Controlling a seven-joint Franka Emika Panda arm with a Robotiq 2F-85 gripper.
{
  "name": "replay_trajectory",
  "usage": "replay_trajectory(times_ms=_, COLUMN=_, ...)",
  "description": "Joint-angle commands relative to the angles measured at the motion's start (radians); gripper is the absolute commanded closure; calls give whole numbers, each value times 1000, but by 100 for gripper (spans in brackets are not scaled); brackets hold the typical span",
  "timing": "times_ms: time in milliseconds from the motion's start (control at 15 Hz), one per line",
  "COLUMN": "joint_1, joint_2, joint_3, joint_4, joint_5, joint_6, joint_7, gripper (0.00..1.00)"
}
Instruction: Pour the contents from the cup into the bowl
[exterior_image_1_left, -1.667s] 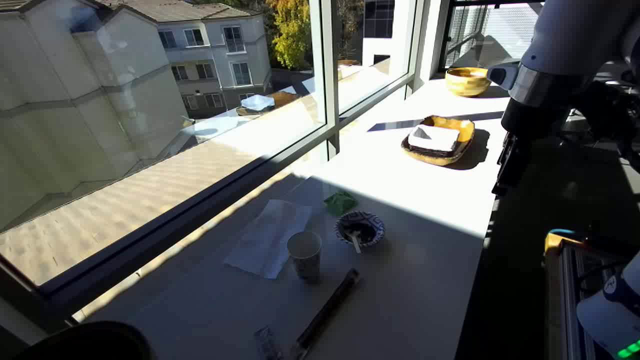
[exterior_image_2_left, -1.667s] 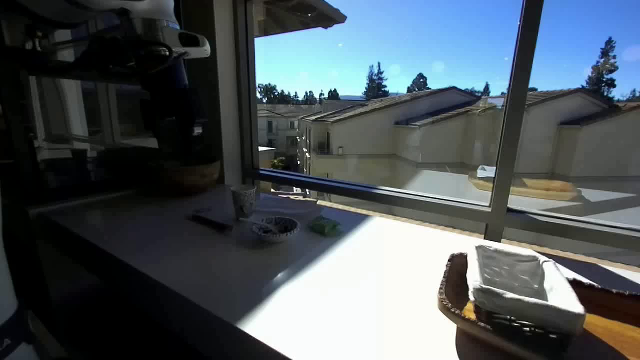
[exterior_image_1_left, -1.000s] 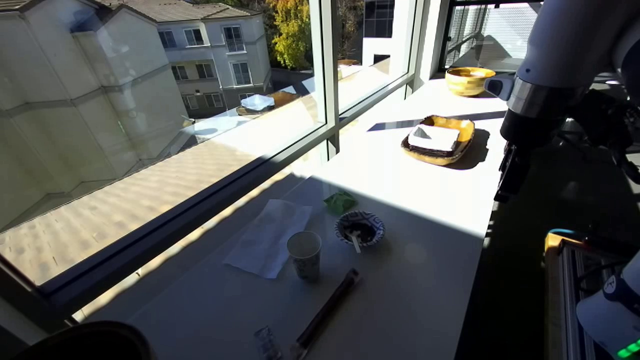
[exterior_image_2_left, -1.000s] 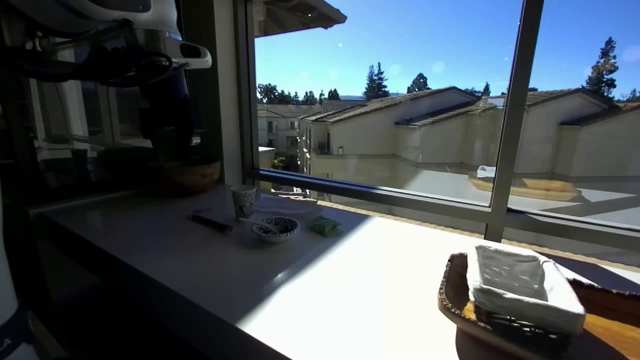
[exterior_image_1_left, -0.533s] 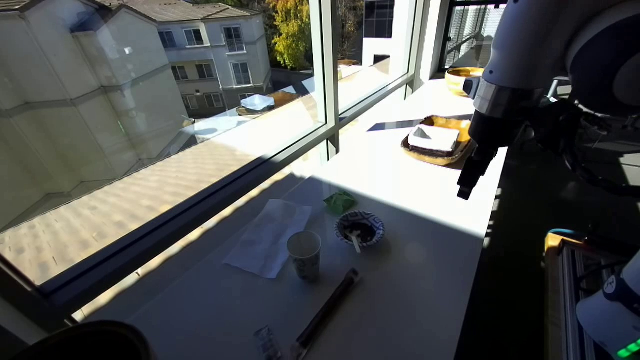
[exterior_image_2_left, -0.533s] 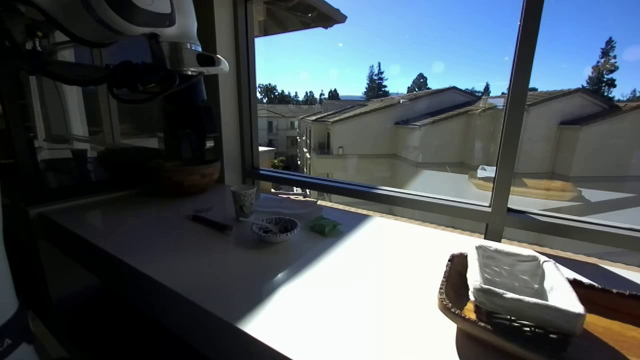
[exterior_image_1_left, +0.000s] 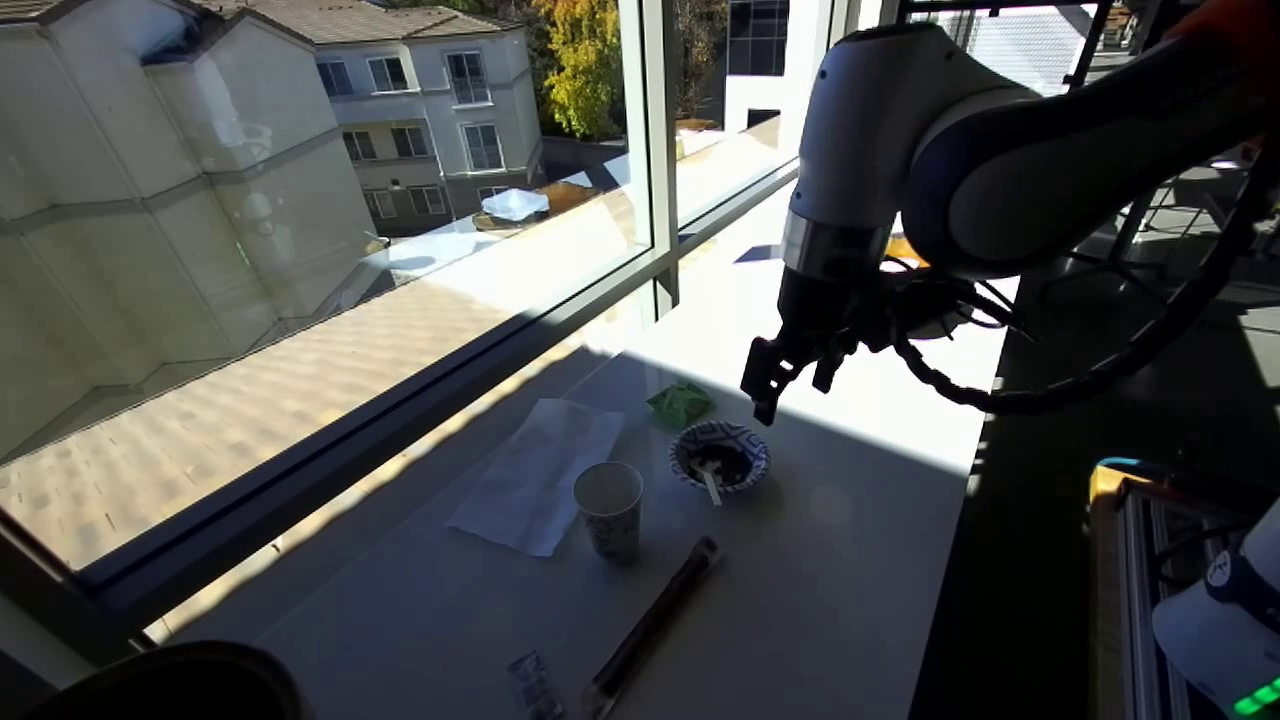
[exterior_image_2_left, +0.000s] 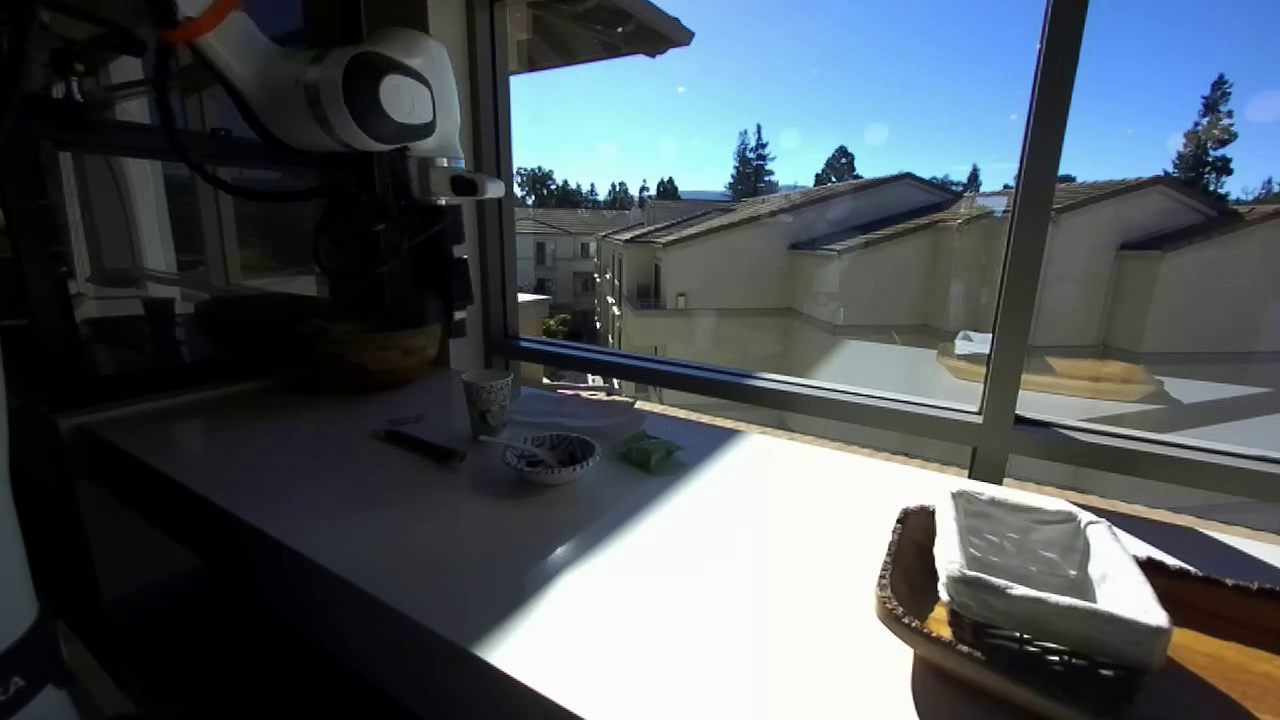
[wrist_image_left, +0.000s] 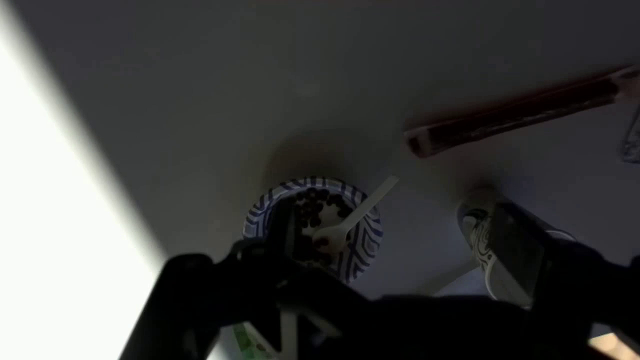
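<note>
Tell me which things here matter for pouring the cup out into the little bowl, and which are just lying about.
For the job:
cup
small patterned bowl
gripper

Just lying about:
spoon in that bowl
green packet
white sheet
dark stick
small silvery packet
wooden tray
cloth-lined basket
larger wooden bowl

White table (exterior_image_1_left: 830, 590), upright cup (exterior_image_1_left: 610, 515), bowl (exterior_image_1_left: 740, 437), green packet (exterior_image_1_left: 680, 403), paper (exterior_image_1_left: 545, 475), dark stick (exterior_image_1_left: 655, 620), small packet (exterior_image_1_left: 537, 685), tray (exterior_image_2_left: 902, 580), wooden bowl (exterior_image_2_left: 392, 358)

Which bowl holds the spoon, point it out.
The small blue-and-white patterned bowl: the white spoon lies in it, handle over the rim. The larger bowl is brown, its inside hidden.
</note>
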Motion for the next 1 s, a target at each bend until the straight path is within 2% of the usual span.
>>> replay_trajectory(times_ms=0, joint_1=30, joint_2=207, joint_3=1, joint_4=180, joint_5=19, joint_6=29, joint_7=73, gripper=0)
replay_trajectory(times_ms=400, joint_1=120, joint_2=450, joint_3=-15, joint_4=415, joint_5=28, joint_6=76, joint_7=94, gripper=0)
replay_trajectory(times_ms=467, joint_1=114, joint_2=361, joint_3=-34, joint_4=336, joint_5=27, joint_6=52, joint_7=60, gripper=0)
replay_trajectory(times_ms=600, joint_1=130, joint_2=392, joint_3=-42, joint_4=360, joint_5=27, joint_6=56, joint_7=62, gripper=0)
replay_trajectory(times_ms=933, joint_1=128, joint_2=378, joint_3=-51, joint_4=357, joint_5=26, joint_6=56, joint_7=61, gripper=0)
